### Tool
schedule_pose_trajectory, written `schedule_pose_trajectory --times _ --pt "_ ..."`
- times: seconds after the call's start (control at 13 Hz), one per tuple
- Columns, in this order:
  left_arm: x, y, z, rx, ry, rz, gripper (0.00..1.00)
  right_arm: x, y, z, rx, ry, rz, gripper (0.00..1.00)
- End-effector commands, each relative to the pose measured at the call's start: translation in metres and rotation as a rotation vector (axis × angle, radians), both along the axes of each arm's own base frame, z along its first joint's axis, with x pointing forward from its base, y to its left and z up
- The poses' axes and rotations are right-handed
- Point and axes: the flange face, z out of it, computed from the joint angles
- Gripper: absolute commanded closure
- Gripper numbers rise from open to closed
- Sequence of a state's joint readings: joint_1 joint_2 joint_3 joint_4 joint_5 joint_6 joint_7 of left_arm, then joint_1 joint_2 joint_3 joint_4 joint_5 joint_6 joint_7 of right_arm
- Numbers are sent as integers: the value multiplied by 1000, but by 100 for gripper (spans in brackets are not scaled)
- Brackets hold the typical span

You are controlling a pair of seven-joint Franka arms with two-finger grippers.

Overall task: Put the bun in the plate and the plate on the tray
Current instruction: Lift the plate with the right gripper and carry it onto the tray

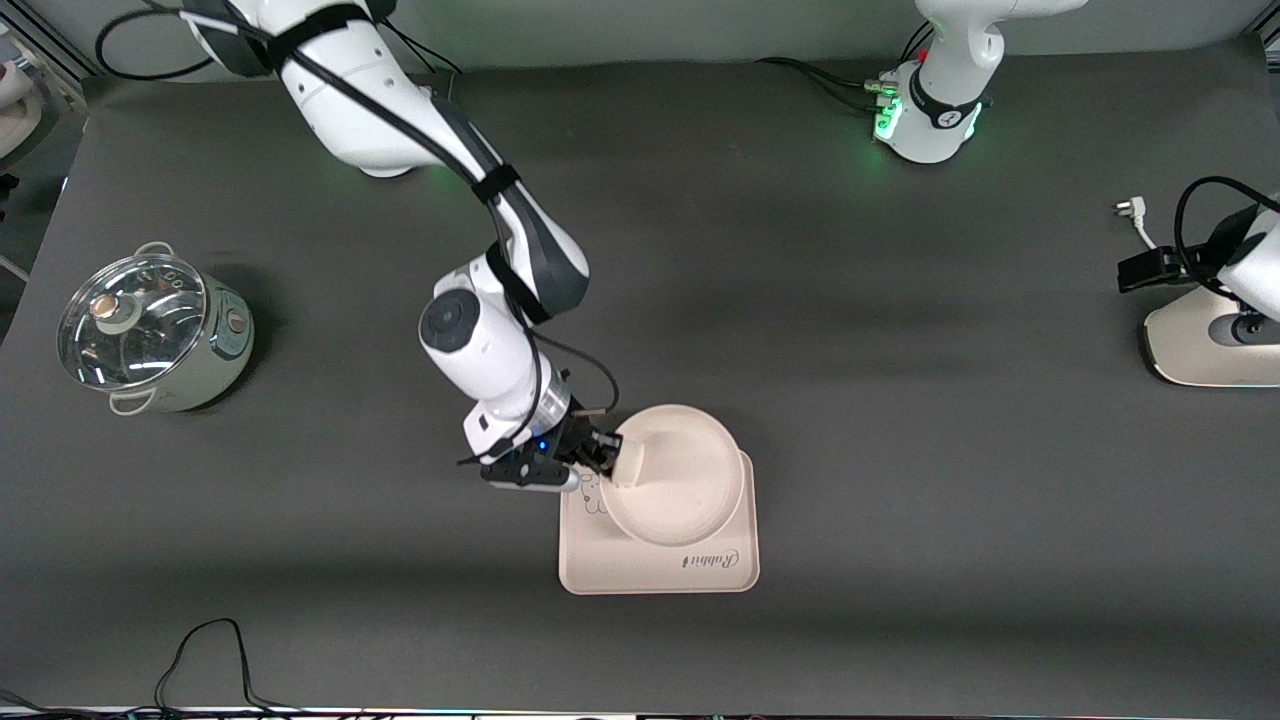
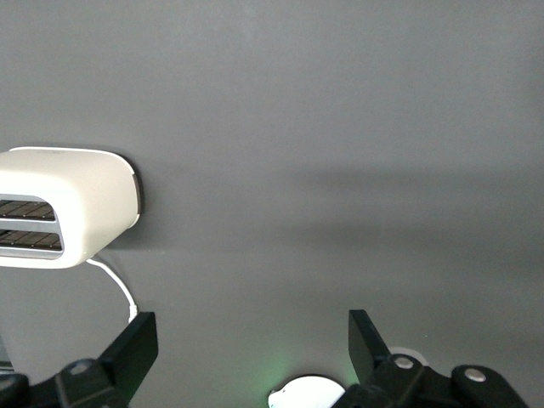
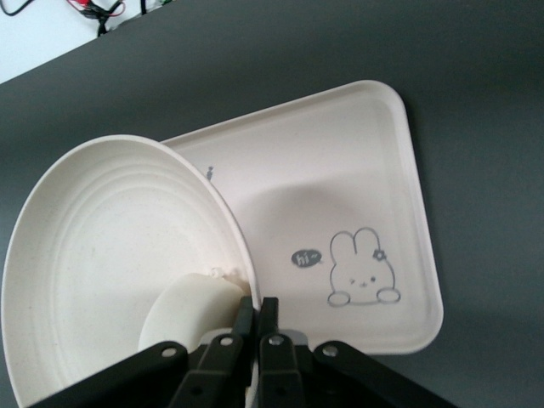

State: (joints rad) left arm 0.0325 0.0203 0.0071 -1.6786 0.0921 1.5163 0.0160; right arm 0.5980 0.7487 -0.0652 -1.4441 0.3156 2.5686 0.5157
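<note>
My right gripper (image 1: 600,455) is shut on the rim of the round cream plate (image 1: 680,480), at the side toward the right arm's end of the table. The plate is over the rectangular tray (image 1: 660,572) and overhangs the tray's edge farthest from the front camera. The off-white bun (image 1: 628,464) lies in the plate next to the fingers. In the right wrist view the gripper (image 3: 257,310) pinches the plate (image 3: 102,255) with the bun (image 3: 191,310) beside it, above the tray (image 3: 340,212) and its rabbit drawing. My left gripper (image 2: 252,331) is open, empty, above bare table.
A pot with a glass lid (image 1: 150,335) stands at the right arm's end of the table. A white appliance (image 1: 1205,340) with a cable stands at the left arm's end; it also shows in the left wrist view (image 2: 68,208). The left arm is moving.
</note>
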Motion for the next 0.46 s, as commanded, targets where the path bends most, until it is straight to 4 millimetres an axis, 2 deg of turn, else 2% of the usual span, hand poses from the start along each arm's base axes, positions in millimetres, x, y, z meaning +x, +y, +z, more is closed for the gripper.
schedule_pose_trajectory --times 0.0,0.23,0.38 --pt "-20 -8 19 -31 -72 20 0 18 11 -34 14 -14 18 100" --pt "-29 -9 17 -40 -116 14 0 19 4 -87 4 -50 -10 100" --pt "-28 -5 20 -41 -112 4 0 18 2 -102 -3 -48 -14 100"
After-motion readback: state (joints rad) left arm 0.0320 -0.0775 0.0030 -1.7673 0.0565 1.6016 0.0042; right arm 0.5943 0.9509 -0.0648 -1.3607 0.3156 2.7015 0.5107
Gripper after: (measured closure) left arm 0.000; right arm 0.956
